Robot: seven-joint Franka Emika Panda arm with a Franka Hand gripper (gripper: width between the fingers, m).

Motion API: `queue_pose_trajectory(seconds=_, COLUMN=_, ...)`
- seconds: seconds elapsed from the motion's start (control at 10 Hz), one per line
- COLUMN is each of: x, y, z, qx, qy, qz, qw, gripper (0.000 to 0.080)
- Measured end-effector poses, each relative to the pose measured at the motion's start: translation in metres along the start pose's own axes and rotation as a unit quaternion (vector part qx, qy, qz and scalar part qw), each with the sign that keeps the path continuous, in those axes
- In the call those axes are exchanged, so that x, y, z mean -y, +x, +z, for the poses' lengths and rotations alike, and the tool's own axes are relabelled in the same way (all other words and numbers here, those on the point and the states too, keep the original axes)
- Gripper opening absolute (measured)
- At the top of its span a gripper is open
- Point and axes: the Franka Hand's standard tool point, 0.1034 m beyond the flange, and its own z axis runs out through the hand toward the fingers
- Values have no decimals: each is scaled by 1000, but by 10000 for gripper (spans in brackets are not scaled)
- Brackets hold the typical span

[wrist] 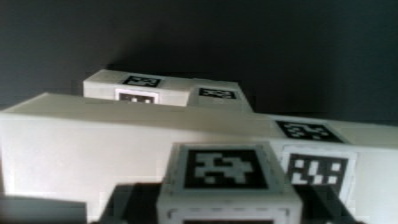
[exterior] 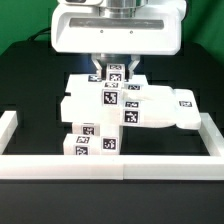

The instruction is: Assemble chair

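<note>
The chair lies in white tagged parts piled at the middle of the black table. Broad flat slabs (exterior: 160, 106) spread toward the exterior view's right. A narrow upright tagged block (exterior: 113, 73) rises from the back of the pile. My gripper (exterior: 113, 68) comes straight down on it and is shut on that block. In the wrist view the block (wrist: 224, 172) fills the space between my gripper's (wrist: 224, 208) dark fingers (wrist: 135, 206), which press on both its sides. Beyond it lie a long white slab (wrist: 107, 125) and a smaller tagged piece (wrist: 164, 88).
A low white border wall (exterior: 110, 166) runs along the front, with side walls at the exterior view's left (exterior: 8, 126) and right (exterior: 214, 130). A low tagged white block (exterior: 90, 146) sits just behind the front wall.
</note>
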Motion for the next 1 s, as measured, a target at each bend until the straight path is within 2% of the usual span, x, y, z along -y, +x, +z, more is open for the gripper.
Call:
queue_pose_trajectory(seconds=0.3, x=1, y=0, z=0, qx=1, qy=2, qz=105, qw=994, gripper=284)
queue_pose_trajectory(seconds=0.5, x=1, y=0, z=1, qx=2, qy=5, qz=202, qw=979, gripper=284)
queue_pose_trajectory(seconds=0.8, x=3, y=0, z=1, qx=4, qy=11, qz=321, qw=947, gripper=284)
queue_pose_trajectory(seconds=1.0, x=6, y=0, z=1, qx=9, qy=22, qz=416, qw=909, gripper=284)
